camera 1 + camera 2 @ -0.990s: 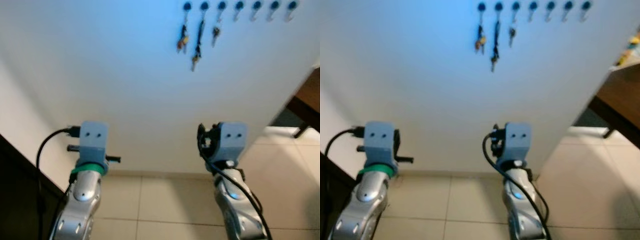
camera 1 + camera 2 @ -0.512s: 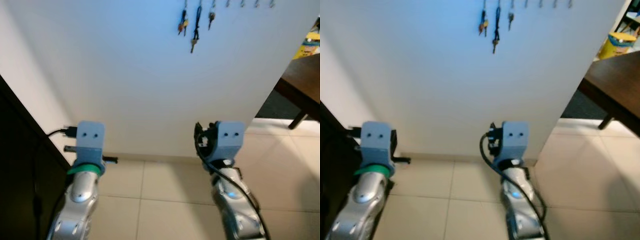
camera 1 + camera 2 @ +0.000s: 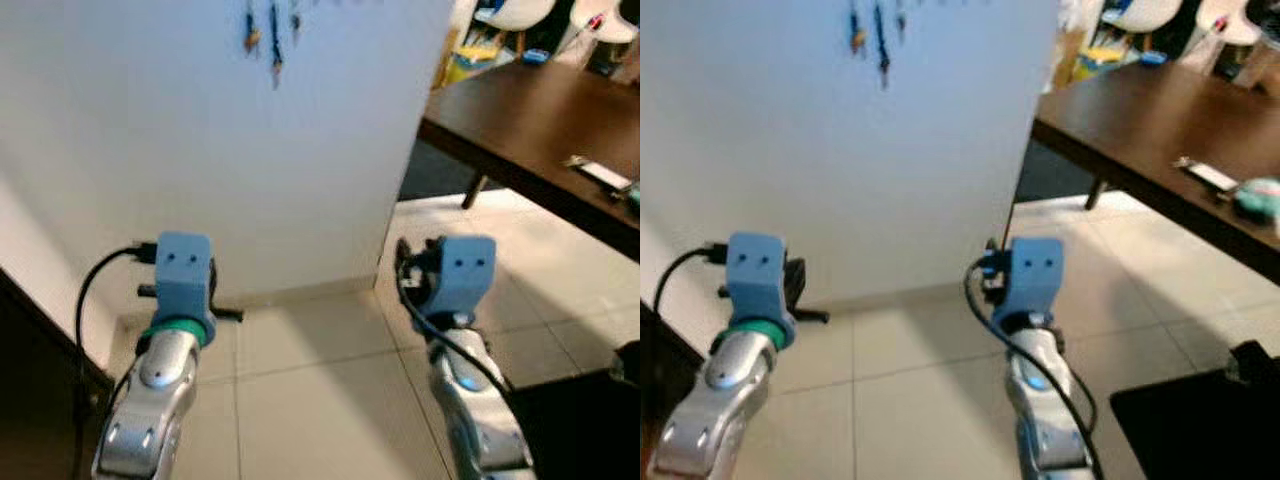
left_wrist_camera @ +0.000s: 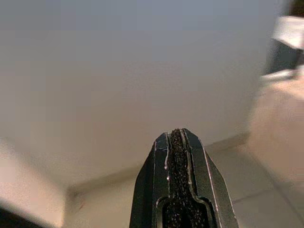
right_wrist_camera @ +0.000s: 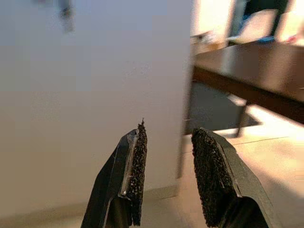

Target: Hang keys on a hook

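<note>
We hold both silver arms forward and low, side by side and well apart. Our left gripper (image 4: 177, 137) has its black padded jaws pressed together, holding nothing. Our right gripper (image 5: 168, 142) has its jaws parted with a clear gap between the pads, also holding nothing

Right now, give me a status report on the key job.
Left gripper shut, empty. Right gripper open, empty. Keys hanging high on white wall. Dark table to the right.
</note>
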Controlling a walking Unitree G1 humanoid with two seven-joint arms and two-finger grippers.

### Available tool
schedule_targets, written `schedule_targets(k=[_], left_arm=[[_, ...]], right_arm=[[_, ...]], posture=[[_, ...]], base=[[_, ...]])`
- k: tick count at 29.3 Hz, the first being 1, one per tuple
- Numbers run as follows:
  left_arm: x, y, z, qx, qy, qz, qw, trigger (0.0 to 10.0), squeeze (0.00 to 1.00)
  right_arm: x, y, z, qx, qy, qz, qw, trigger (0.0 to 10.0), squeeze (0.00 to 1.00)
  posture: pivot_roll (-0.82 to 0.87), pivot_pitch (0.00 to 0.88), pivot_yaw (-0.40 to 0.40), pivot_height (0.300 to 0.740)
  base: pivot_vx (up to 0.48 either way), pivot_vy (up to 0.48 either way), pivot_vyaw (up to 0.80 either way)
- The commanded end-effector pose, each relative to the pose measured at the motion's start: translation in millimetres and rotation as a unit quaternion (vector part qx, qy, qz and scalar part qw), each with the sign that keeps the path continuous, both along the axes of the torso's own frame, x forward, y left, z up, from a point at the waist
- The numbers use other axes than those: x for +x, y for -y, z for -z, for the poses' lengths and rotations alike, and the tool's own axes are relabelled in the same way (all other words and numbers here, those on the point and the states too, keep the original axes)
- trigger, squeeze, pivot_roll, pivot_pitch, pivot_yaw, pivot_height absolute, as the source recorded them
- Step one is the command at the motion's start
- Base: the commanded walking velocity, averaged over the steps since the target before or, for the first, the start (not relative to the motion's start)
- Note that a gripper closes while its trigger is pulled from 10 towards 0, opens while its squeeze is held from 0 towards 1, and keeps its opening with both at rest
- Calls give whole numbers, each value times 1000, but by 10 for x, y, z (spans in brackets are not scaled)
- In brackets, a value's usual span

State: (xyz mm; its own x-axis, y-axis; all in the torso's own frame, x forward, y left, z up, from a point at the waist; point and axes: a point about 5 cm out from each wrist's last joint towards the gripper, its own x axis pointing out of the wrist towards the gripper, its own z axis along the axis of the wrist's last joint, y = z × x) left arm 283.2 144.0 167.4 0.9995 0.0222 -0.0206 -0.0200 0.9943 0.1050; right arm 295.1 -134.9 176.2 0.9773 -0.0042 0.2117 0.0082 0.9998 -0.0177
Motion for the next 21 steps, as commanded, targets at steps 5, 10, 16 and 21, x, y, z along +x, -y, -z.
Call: schedule_targets(k=[5,10,16,21], left_arm=[[20,-26,28,22,-9,-9,1000,10000,0],[-15,-9,122,33,-27,3,999,10000,0],[-14,29,107,33,-20,20,999,10000,0],[-9,41,91,33,-17,26,999,10000,0]], right_arm=[[-10,-14,50,3,-5,-1,1000,10000,0],[-29,-5,95,1,-11,0,1000,10000,0],[-28,-10,94,1,-12,-1,1000,10000,0],[-23,-13,87,2,-10,-2,1000,10000,0]], posture=[[-127,19,89,740],[-127,24,95,740],[-125,27,95,740],[-123,27,96,740]], base=[[0,0,-800],[0,0,-800],[0,0,-800],[0,0,-800]])
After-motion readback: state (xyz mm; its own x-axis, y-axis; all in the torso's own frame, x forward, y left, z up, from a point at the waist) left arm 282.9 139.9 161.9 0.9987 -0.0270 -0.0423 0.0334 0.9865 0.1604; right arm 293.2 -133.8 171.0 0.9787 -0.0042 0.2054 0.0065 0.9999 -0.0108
